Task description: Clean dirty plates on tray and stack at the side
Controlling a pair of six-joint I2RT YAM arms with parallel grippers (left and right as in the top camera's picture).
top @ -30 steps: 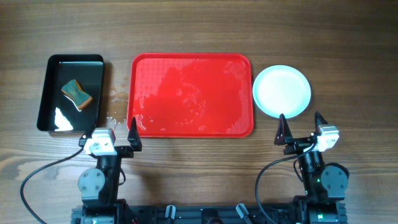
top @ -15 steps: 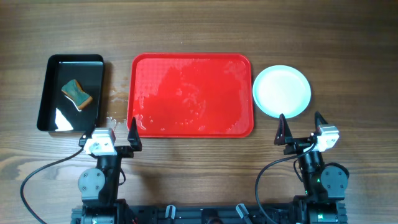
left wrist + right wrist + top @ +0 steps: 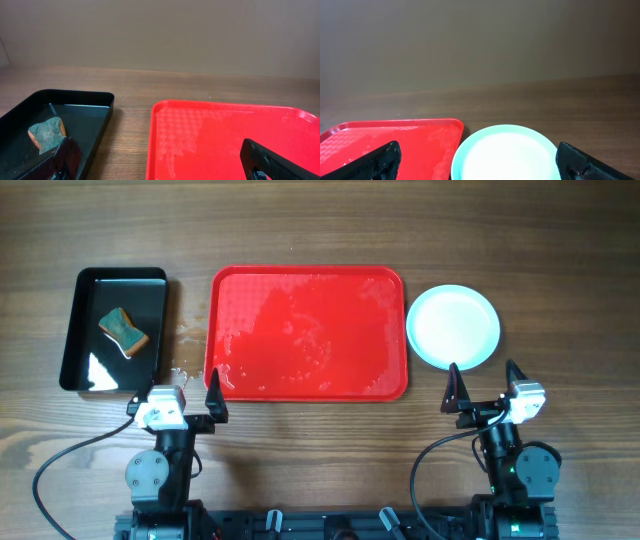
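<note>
Left tool (image 3: 175,390) gapes wide, empty, before the black tray (image 3: 70,330) and its sponge (image 3: 123,330), unseen from the right wrist. Right tool (image 3: 482,380), equally wide, faces the aqua plate (image 3: 453,327) on the bench (image 3: 300,220), just beside the red tray (image 3: 300,330).

Wooden worktop (image 3: 300,220): black tray (image 3: 72,330) at frame left, red tray (image 3: 300,330) centre, pale plate (image 3: 453,327) just right of it.

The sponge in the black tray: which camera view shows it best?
The overhead view: the sponge lies whole there. The left wrist view shows it low and partly behind a finger. The right wrist view misses it.
</note>
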